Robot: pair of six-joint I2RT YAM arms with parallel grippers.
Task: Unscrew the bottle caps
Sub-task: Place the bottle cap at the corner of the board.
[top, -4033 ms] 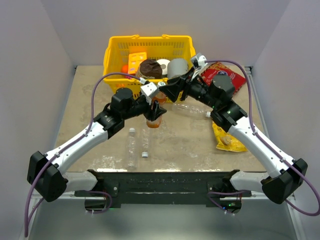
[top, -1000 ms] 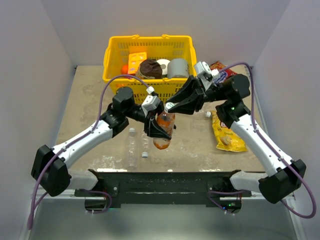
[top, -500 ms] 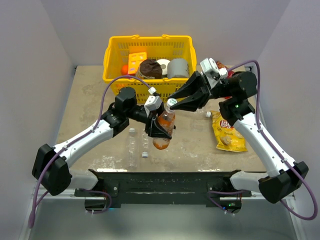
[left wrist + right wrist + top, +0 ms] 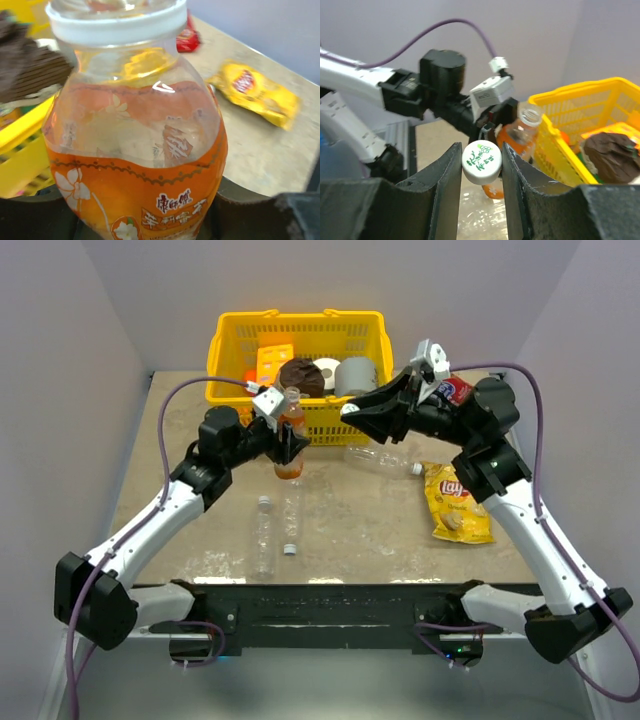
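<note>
Since half a second ago, both arms have drawn apart: the left one has carried the orange bottle (image 4: 290, 445) back towards the yellow basket (image 4: 225, 350), and the right one has pulled away to the right.

From above, the left claw (image 4: 288, 452) is clamped round the bottle's body and holds it roughly upright just in front of the basket wall, above the tabletop (image 4: 180, 440). The right claw (image 4: 350, 408) hangs apart from it, to its right. Three clear bottles (image 4: 264, 535) lie on their sides on the tabletop, two near the front and one beside a yellow crisp bag (image 4: 455, 502).

Through the left wrist camera, the bottle (image 4: 135, 165) fills the frame: clear shoulders, an orange label with white flowers, drink showing through the plastic, and a white ring at its neck (image 4: 117, 20). Dark fingers (image 4: 240, 215) press against its lower body.

Through the right wrist camera, the claw (image 4: 481, 165) is closed on a small whitish cap (image 4: 481, 161) with green print on its face, pinched edge to edge between the two fingers. Behind it, the bottle (image 4: 512, 140) shows a bare, open neck in the other claw (image 4: 490, 117), next to the basket (image 4: 580, 100).
</note>
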